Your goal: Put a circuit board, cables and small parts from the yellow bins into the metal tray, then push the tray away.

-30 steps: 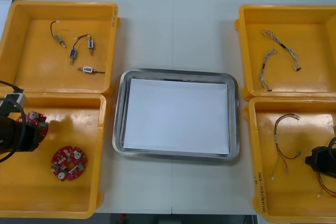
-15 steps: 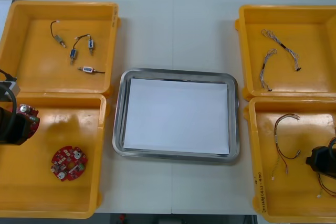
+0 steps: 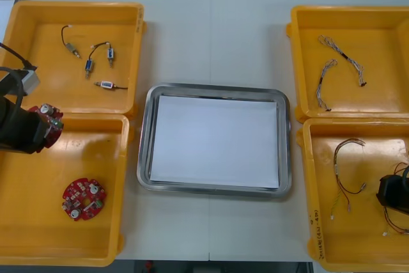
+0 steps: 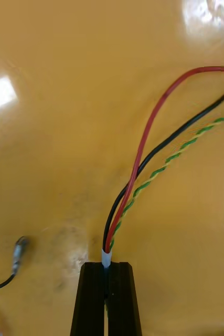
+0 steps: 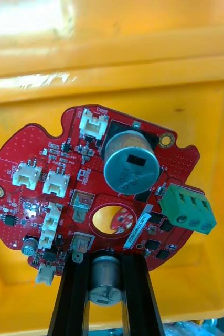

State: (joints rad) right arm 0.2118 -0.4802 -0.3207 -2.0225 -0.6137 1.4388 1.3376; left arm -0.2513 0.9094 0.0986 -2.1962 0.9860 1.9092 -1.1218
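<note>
One circuit board (image 3: 51,120) is now off the floor of the yellow bin (image 3: 38,228) that sits left of the metal tray (image 3: 144,139) at its near half. Over the last second the left gripper (image 3: 43,124) rises with it and swings a little nearer the tray, so the board hangs above the bin's far wall. In the left wrist view the fingers (image 5: 76,299) pinch a small metal can at the board's (image 5: 41,142) edge, and the grip looks firm. A second board (image 3: 84,199) lies flat in that bin, closer to the tray.

Right of the tray's near half, the right gripper (image 3: 391,194) has barely shifted. Its fingers (image 4: 93,299) are pressed together on the white band partway along a cable (image 4: 139,163) of red, black and twisted yellow-green wires.

The tray's white inside holds nothing yet, so the pick looks done and the carry across to the tray comes next.
</note>
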